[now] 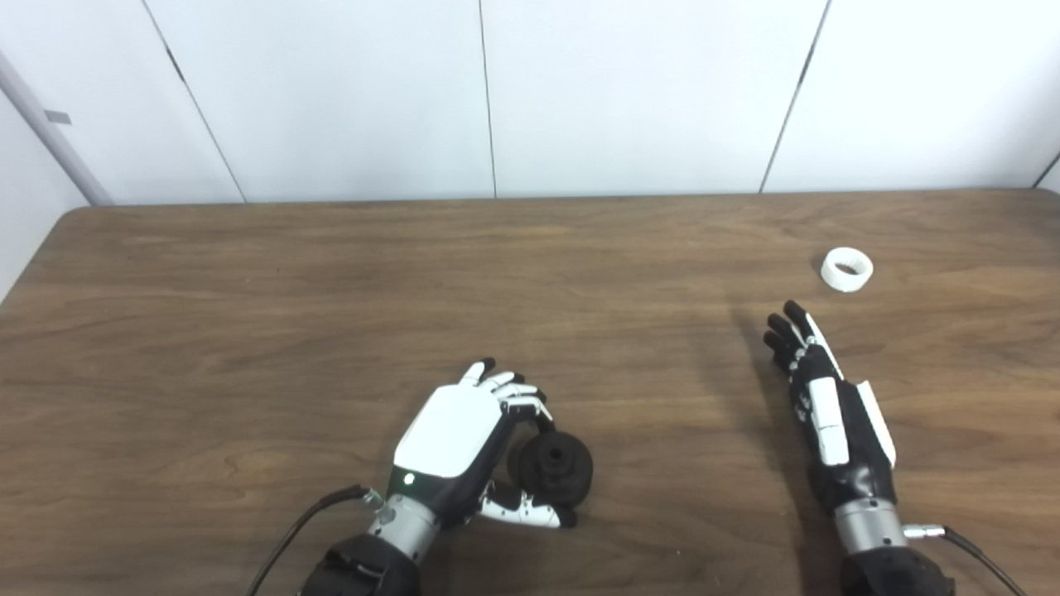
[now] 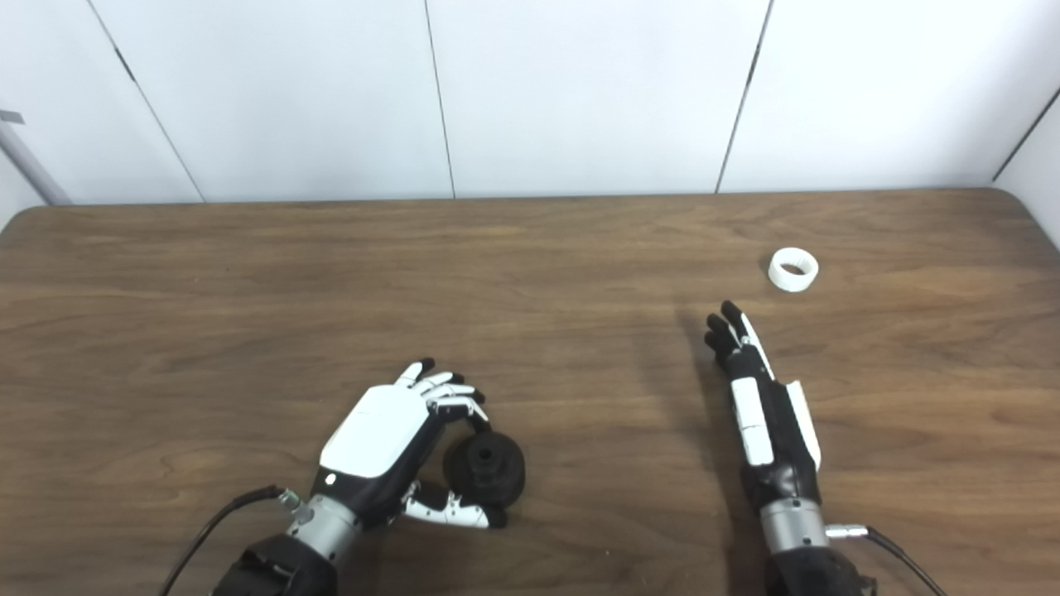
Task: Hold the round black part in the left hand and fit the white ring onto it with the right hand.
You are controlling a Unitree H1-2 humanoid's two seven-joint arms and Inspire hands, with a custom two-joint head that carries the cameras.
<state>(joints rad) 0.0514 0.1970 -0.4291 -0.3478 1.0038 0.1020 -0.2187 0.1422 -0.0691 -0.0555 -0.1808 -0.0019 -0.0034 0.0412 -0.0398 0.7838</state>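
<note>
Left hand (image 1: pixel 464 434) low on wood bench (image 1: pixel 248 331), fingers and thumb curled round black part (image 1: pixel 553 468); part sits on bench, left edge hidden behind palm, so firmness of grip hard to judge. Cable from left wrist cut off at bottom edge. Right hand (image 1: pixel 820 393) edge-on over bench, fingers straight, released, holding nothing; palm side not visible. White ring (image 1: pixel 847 269) lying on bench beyond right fingertips, near but apart, untouched. No containers.
</note>
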